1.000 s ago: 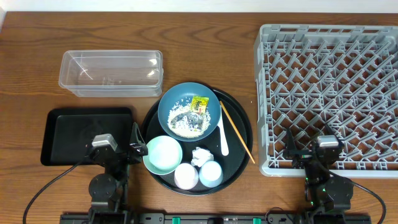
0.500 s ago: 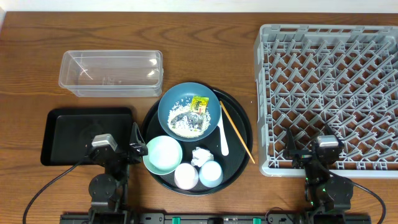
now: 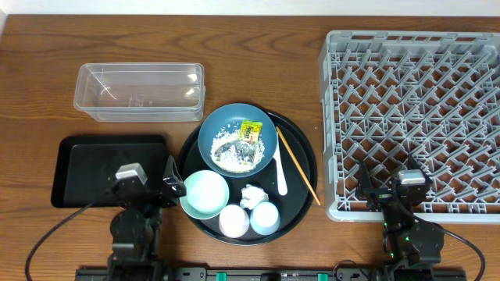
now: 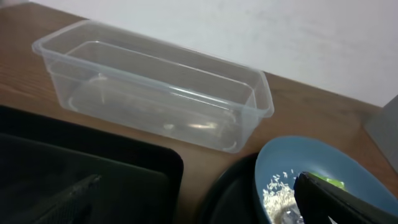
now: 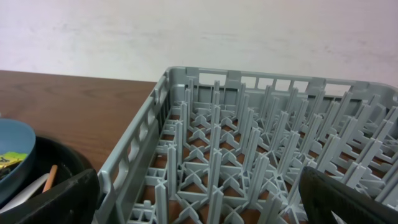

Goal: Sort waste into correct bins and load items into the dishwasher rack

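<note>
Only the left gripper (image 4: 198, 183) creeps slightly up the frame; it and the right gripper (image 5: 199, 180) stand wide open, empty. It seems best to come straight down onto the yellow-green packet (image 3: 250, 130) in the dark-blue bowl (image 3: 209, 134).

The grey dishwasher rack (image 5: 249, 155) fills the middle and right, its near left corner closest, upright pegs standing in rows with nothing among them. Left of it lies brown wooden tabletop (image 5: 81, 99), with a pale wall (image 5: 186, 31) behind. At the far left edge a blue bowl (image 5: 12, 143) holding a yellow-green packet (image 5: 9, 160) sits on a round black tray (image 5: 62, 163). Beside the bowl lie what looks like a wooden chopstick (image 5: 50, 177) tip and a white spoon (image 5: 28, 190). The right end effector (image 5: 202, 199) has its dark fingers (image 5: 62, 199) spread wide at the lower corners.
</note>
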Controlling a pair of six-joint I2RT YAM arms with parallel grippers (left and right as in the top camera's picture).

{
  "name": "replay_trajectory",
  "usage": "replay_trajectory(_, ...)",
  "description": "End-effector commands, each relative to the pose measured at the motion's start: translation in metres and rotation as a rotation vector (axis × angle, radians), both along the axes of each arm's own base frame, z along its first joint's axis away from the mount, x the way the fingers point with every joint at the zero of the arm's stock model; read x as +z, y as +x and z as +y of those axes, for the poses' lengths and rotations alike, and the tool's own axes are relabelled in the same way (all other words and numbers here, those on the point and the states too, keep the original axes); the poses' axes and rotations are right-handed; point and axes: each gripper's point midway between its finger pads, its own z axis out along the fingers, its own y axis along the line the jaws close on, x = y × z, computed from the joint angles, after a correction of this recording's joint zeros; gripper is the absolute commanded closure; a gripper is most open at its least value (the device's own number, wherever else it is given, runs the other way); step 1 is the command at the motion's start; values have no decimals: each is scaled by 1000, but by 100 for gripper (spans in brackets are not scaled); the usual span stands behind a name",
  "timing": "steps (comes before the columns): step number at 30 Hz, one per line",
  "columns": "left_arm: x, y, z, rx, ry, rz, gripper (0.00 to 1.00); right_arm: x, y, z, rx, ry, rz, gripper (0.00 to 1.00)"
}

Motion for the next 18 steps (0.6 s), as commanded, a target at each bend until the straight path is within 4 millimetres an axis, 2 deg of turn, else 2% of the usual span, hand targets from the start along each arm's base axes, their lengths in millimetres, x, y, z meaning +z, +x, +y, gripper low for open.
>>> replay_trajectory(1,33,4,0,1,-12,-18,2,3,-1,4,17,9,-7,1)
replay_trajectory(5,50,13,-4,-19,-14,57,2,14,-1,-2,-16,60,-26,1)
replay_trajectory(8,56,27,-17,-90,-34,120,2,26,-3,-3,-23,82,-36,1)
replay_trajectory(11,56,44,-34,-174,-64,193,2,36,-5,-5,-37,87,-3,1)
replay_trajectory(18,49,73,-46,-217,-93,400,2,59,9,-7,-56,79,130,1)
